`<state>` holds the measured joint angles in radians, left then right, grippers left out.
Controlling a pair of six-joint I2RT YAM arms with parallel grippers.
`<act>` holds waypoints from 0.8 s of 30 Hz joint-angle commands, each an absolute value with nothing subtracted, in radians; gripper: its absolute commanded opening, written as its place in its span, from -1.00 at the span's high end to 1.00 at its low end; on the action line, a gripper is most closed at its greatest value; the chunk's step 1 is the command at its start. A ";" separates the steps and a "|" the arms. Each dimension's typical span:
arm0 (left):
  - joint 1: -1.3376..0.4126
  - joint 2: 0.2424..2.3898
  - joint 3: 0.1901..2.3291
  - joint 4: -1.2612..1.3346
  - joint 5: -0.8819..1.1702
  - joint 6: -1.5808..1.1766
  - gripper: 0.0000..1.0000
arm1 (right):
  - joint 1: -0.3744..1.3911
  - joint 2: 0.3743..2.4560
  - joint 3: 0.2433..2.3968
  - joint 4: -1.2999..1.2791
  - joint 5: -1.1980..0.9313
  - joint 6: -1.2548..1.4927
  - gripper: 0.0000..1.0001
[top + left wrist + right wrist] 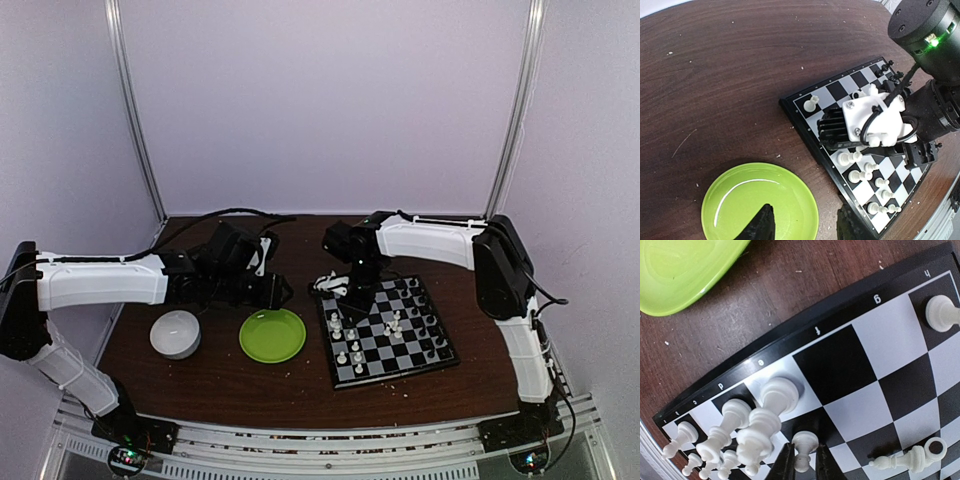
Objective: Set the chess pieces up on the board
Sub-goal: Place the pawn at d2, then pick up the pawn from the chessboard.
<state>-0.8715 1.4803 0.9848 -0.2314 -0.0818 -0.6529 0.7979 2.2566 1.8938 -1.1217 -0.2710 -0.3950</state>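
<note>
The board (345,378) lies right of centre, with white chess pieces (340,326) along its left side and black ones (431,322) along its right. My right gripper (353,302) reaches down over the board's far left corner. In the right wrist view its jaws (803,462) stand slightly open around a white pawn (804,442) standing on a black square, with a slim gap beside the stem. Taller white pieces (760,432) crowd just left of it. My left gripper (805,226) hovers open and empty over the green plate's (740,200) edge.
A white bowl (175,333) sits left of the green plate (272,335). One white piece (900,459) lies on its side on the board, and a lone pawn (941,312) stands in the corner. Pale crumbs dot the brown table (715,75).
</note>
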 commanded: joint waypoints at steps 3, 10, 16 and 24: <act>-0.875 1.486 0.979 -0.176 -0.074 -0.646 0.14 | 0.795 2.244 1.910 -1.118 -0.265 -0.388 0.55; -0.875 1.489 1.002 -0.192 -0.073 -0.633 0.14 | 0.781 2.127 1.882 -1.123 -0.229 -0.389 0.42; -0.876 1.492 1.020 -0.204 -0.075 -0.623 0.14 | 0.698 1.972 1.715 -1.063 -0.228 -0.403 0.37; -0.880 1.507 1.028 -0.190 -0.060 -0.632 0.14 | 0.599 1.898 1.549 -1.024 -0.174 -0.410 0.36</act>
<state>-0.8726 1.4918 0.9943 -0.2325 -0.0742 -0.6407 0.6109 1.8961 1.5967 -1.0489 -0.2222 -0.3969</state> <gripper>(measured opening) 0.432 0.322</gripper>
